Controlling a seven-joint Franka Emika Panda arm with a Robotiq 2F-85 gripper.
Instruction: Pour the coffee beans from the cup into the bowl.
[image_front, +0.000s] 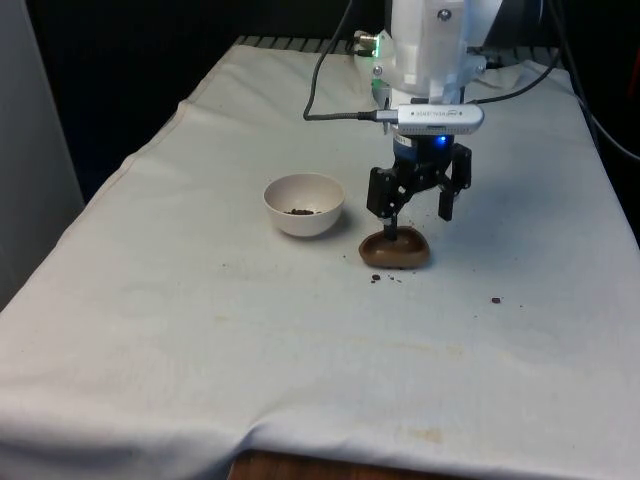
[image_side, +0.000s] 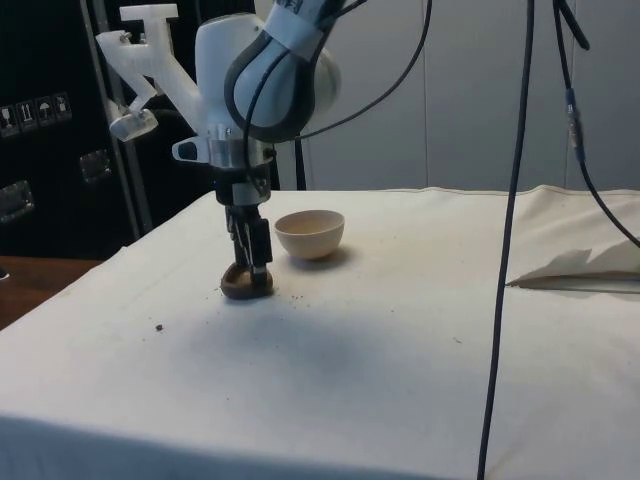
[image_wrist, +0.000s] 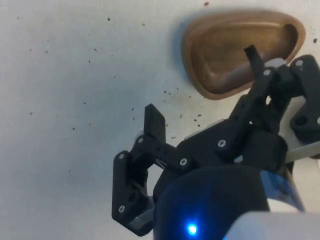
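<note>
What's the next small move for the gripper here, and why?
Probably lift straight up and clear. The brown cup sits upright on the cloth, looks empty in the wrist view, and beans already lie in the white bowl. The gripper is open, one finger over the cup, so the pour looks done.

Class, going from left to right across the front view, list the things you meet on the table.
White bowl → brown wooden cup, with the hand over it → lone coffee bean on the cloth.
</note>
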